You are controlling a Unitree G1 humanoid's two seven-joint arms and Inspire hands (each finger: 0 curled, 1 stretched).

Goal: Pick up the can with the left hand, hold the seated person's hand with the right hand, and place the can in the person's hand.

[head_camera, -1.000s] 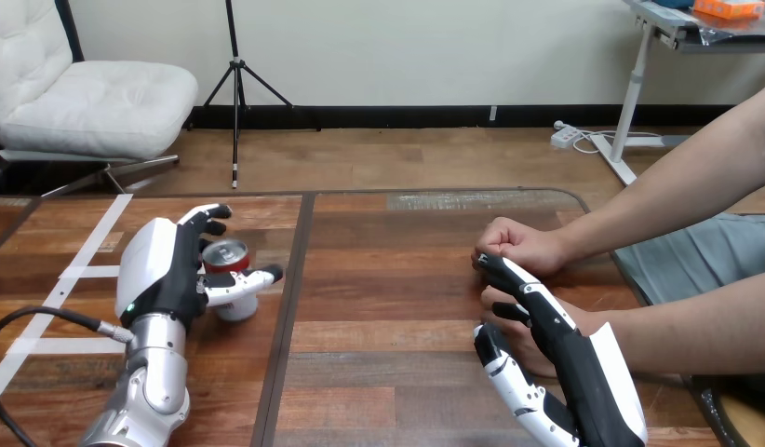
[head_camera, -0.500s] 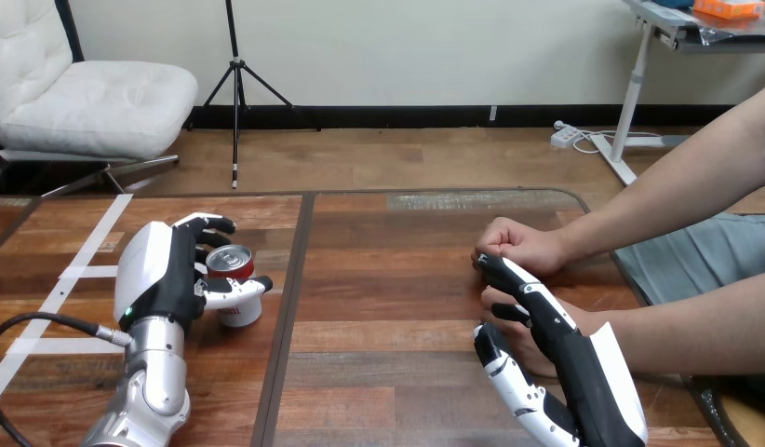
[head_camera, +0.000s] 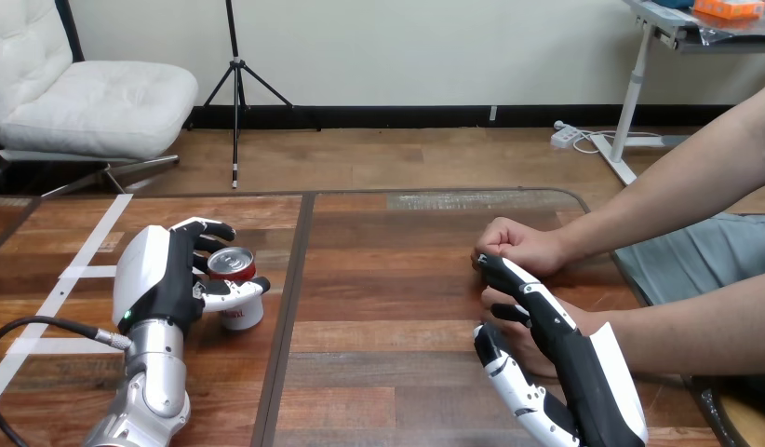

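Left hand (head_camera: pixel 160 279): fingers curled round the far side of the can (head_camera: pixel 235 271), thumb across its front, but it has no grip on it yet. The can is upright on the left part of the tabletop (head_camera: pixel 407 307). The base looks to be resting on the wood, though the thumb and palm hide most of the body, so I'm not sure of that. The top rim and the lower white band are clear.

Right hand (head_camera: pixel 583 372): seen from the back, wrist cut off at the bottom edge. Its fingers run fairly straight over the person's nearer hand (head_camera: pixel 509 328), with the thumb low at the near side. Not curled round it as far as I can see. Contact underneath is hidden.

The person's farther hand (head_camera: pixel 520 247) is a closed fist on the tabletop, just beyond the right hand's fingertips (head_camera: pixel 488 263). I can't tell whether they touch.
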